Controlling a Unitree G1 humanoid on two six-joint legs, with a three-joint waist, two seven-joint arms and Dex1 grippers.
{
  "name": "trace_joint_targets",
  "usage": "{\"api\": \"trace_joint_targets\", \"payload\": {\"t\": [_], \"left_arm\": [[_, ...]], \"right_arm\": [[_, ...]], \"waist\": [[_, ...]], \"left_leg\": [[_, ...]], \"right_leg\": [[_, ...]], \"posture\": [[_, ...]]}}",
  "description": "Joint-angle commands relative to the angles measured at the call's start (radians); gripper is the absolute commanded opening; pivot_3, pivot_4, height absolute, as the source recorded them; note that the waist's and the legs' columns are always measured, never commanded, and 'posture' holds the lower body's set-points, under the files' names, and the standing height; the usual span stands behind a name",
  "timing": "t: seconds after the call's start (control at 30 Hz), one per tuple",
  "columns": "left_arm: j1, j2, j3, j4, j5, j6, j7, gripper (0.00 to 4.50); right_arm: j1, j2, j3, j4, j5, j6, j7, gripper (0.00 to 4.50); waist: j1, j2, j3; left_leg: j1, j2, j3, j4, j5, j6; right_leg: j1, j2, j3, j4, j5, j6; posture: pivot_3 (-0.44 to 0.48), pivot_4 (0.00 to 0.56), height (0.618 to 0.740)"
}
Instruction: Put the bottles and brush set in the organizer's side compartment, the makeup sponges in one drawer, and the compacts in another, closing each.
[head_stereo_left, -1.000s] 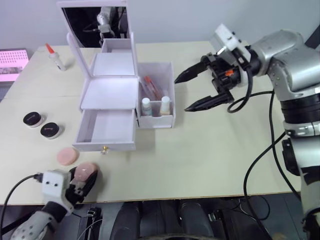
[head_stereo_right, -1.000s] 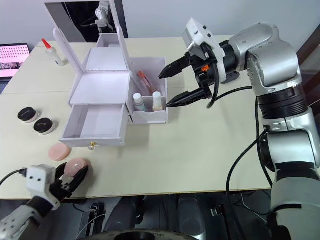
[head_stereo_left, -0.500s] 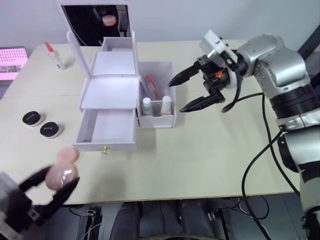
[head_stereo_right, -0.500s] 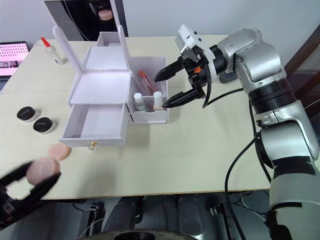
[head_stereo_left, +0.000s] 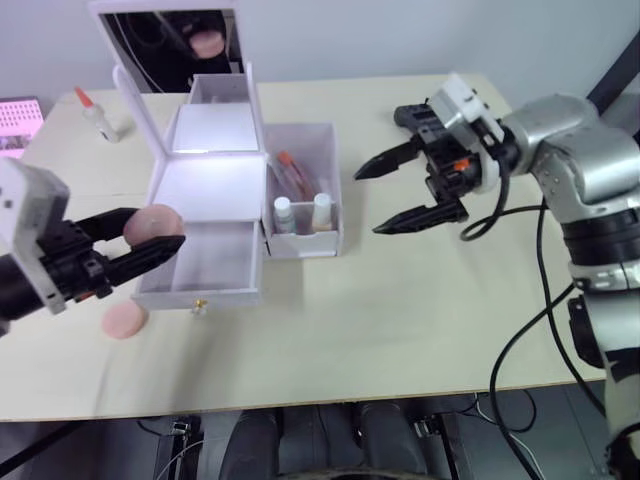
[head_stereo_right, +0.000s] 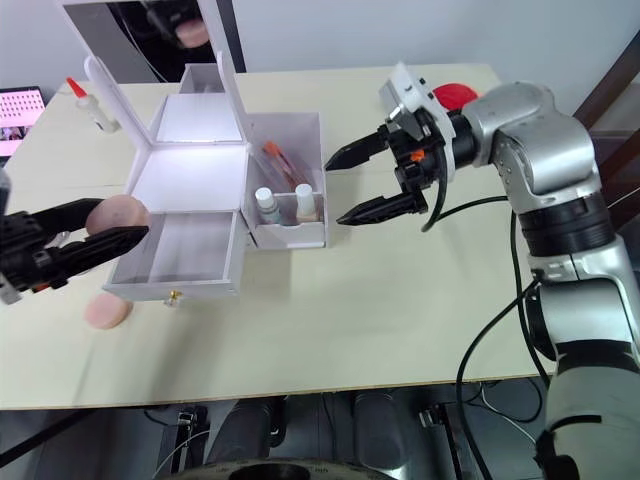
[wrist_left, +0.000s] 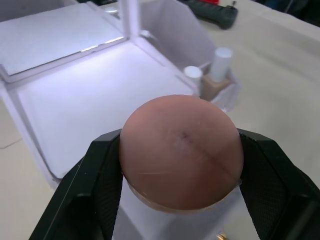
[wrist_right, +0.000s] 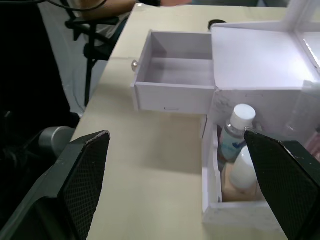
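A round pink makeup sponge (head_stereo_left: 152, 222) sits between the fingers of my left gripper (head_stereo_left: 158, 230), which is shut on it and hovers over the left edge of the open lower drawer (head_stereo_left: 205, 268). In the left wrist view the sponge (wrist_left: 180, 150) hangs above the white organizer (head_stereo_left: 210, 185). A second sponge (head_stereo_left: 124, 320) lies on the table in front of the drawer. Two bottles (head_stereo_left: 283, 210) and a red brush set (head_stereo_left: 295, 172) stand in the side compartment (head_stereo_left: 305, 245). My right gripper (head_stereo_left: 367, 202) is open just right of that compartment. The compacts are hidden behind my left arm.
The organizer's mirrored lid (head_stereo_left: 165, 45) stands upright at the back. A small squeeze bottle with a red cap (head_stereo_left: 93, 112) is at the far left, next to a pink screen (head_stereo_left: 12, 140). A red object (head_stereo_right: 455, 95) lies behind my right arm.
My left gripper has lifted the sponge from the table's front edge up and forward to the open drawer. The right gripper has drawn back slightly from the side compartment, still open.
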Motion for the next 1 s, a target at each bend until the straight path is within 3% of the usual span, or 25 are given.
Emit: {"api": "trace_joint_targets", "payload": {"t": [0.03, 0.23, 0.67, 0.73, 0.8, 1.0], "left_arm": [[-0.074, -0.049, -0.097, 0.034, 0.109, 0.014, -0.020, 2.71], [-0.146, -0.140, -0.182, 0.046, 0.245, 0.035, -0.068, 2.71], [-0.188, -0.264, -0.194, 0.014, 0.366, 0.099, -0.091, 2.71], [-0.190, -0.274, -0.191, 0.008, 0.373, 0.106, -0.094, 3.74], [-0.194, -0.283, -0.183, 0.006, 0.376, 0.114, -0.096, 4.48], [-0.238, -0.286, -0.095, 0.008, 0.306, 0.145, -0.127, 4.48]], "right_arm": [[0.014, -0.029, -0.080, -0.089, 0.023, 0.051, -0.035, 4.50], [0.040, -0.035, -0.121, -0.141, 0.024, 0.096, -0.061, 4.50], [0.004, -0.001, -0.112, -0.099, -0.012, 0.077, -0.062, 4.50], [-0.001, 0.002, -0.111, -0.090, -0.017, 0.072, -0.060, 4.50], [-0.002, 0.005, -0.110, -0.087, -0.019, 0.068, -0.057, 4.50], [-0.008, 0.010, -0.105, -0.069, -0.032, 0.052, -0.041, 4.50]], "waist": [[-0.003, 0.000, 0.000], [0.000, 0.000, 0.000], [0.004, 0.000, 0.000], [0.005, 0.000, 0.000], [0.007, 0.000, 0.000], [0.010, -0.001, 0.000]], "left_leg": [[0.000, 0.001, 0.001, 0.000, 0.000, 0.000], [0.001, 0.005, 0.001, 0.000, 0.000, 0.000], [0.001, 0.005, 0.001, 0.004, 0.000, 0.000], [0.001, 0.005, 0.001, 0.004, 0.000, 0.000], [0.002, 0.005, 0.001, 0.005, 0.000, 0.000], [0.002, 0.005, 0.001, 0.008, 0.000, 0.000]], "right_leg": [[0.000, 0.001, 0.000, -0.001, 0.000, -0.001], [0.000, 0.005, 0.001, -0.001, 0.002, -0.003], [0.001, 0.005, 0.001, 0.000, 0.003, -0.004], [0.001, 0.005, 0.001, 0.001, 0.003, -0.004], [0.001, 0.005, 0.001, 0.001, 0.003, -0.004], [0.002, 0.005, 0.001, 0.005, 0.003, -0.004]], "posture": [[0.000, 0.150, 0.740], [0.000, 0.150, 0.740], [0.000, 0.150, 0.740], [0.000, 0.150, 0.740], [0.000, 0.150, 0.740], [0.000, 0.150, 0.740]]}}
